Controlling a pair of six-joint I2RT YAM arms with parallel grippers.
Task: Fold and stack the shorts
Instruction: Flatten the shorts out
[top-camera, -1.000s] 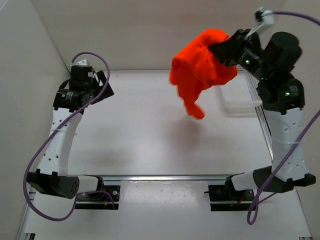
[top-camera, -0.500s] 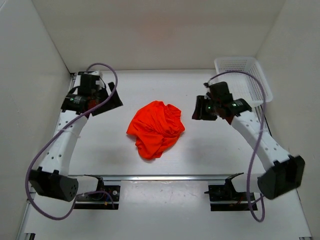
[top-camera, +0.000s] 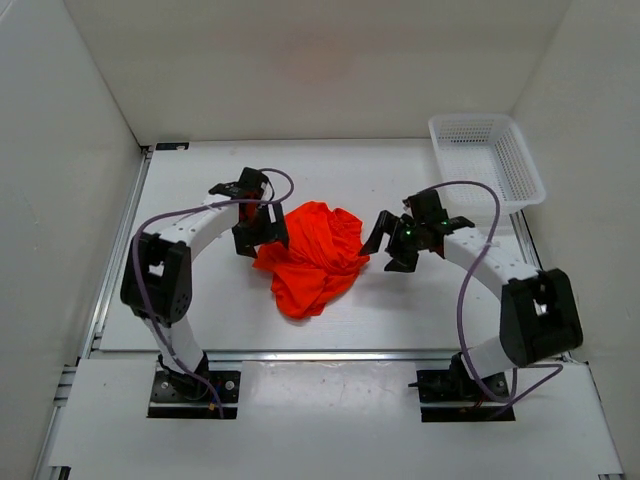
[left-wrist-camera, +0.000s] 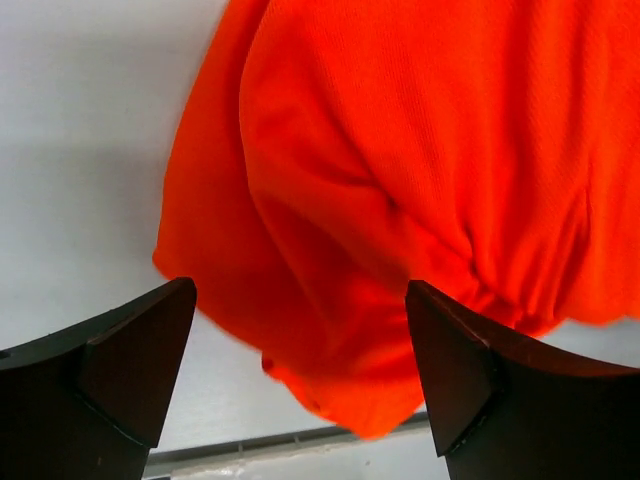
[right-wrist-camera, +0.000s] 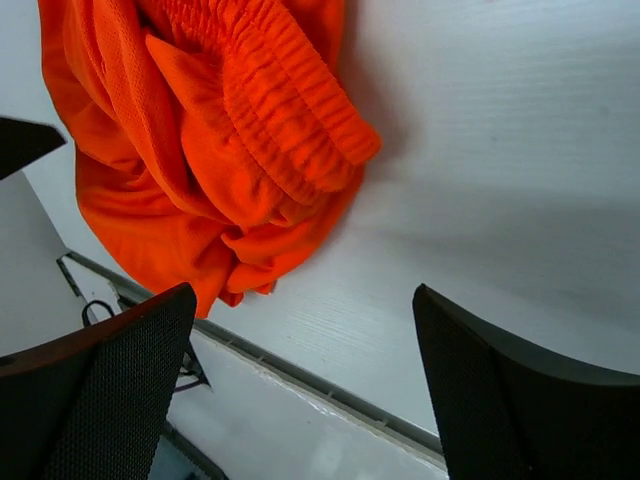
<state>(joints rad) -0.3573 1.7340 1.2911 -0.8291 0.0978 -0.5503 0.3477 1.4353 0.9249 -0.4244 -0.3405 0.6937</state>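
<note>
The bright orange-red shorts (top-camera: 312, 255) lie crumpled in a heap in the middle of the white table (top-camera: 200, 190). My left gripper (top-camera: 258, 232) is at the heap's left edge, jaws wide open. In the left wrist view the fabric (left-wrist-camera: 400, 150) lies between and beyond the dark fingers (left-wrist-camera: 130, 370), and nothing is pinched. My right gripper (top-camera: 385, 245) stands just right of the heap, also open. Its wrist view shows the ribbed waistband (right-wrist-camera: 280, 110) at the upper left and bare table between the fingers (right-wrist-camera: 500, 400). I see no drawstring.
A white mesh basket (top-camera: 487, 160) sits at the table's back right corner. A metal rail (top-camera: 300, 352) runs along the table's near edge, with the arm bases below it. White walls enclose the left, back and right sides.
A second ago my right gripper held the shorts up at the back right. They now lie on the table, the right gripper has opened, and both arms have closed in on the heap.
</note>
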